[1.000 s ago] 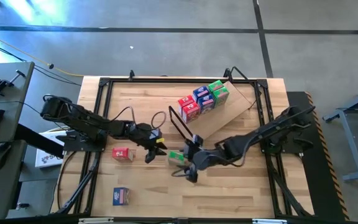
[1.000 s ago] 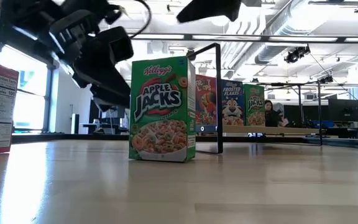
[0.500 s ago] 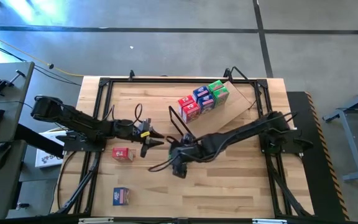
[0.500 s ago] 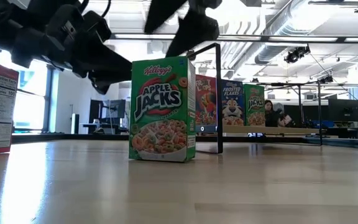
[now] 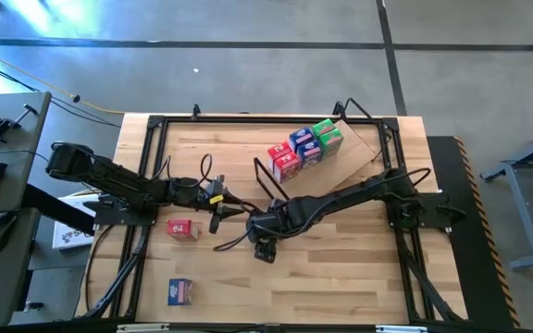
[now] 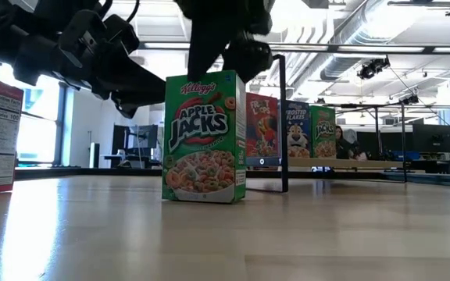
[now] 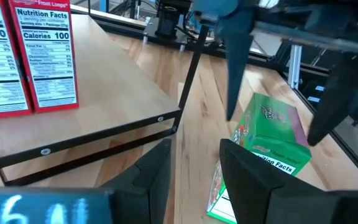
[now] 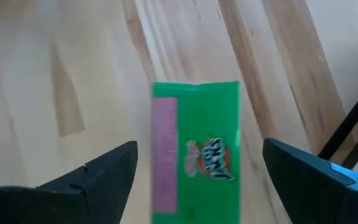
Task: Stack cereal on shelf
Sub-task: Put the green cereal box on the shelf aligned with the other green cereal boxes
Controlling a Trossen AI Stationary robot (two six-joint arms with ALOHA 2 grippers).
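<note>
A green cereal box (image 6: 204,136) stands upright on its bottom end on the tabletop. My right gripper (image 8: 197,177) hangs open just above it, one finger on either side of the box top (image 8: 196,149), touching nothing. The right arm hides this box in the high view. My left gripper (image 7: 194,171) is open and holds nothing, a short way to the box's left (image 5: 225,217). The shelf (image 5: 345,159), a slanted plywood board with a black wire frame, carries a row of red, blue and green cereal boxes (image 5: 302,148).
A red cereal box (image 5: 182,228) lies on the table near the left arm, and a blue one (image 5: 181,292) sits by the near left corner. A black frame (image 5: 155,125) runs around the tabletop. Bare wood lies in front of the green box.
My right gripper has travelled toward the table's left, sunk and tipped downward until its open fingers stand over the green box. My left gripper has risen a little and levelled out. The green box has stayed in place, upright.
</note>
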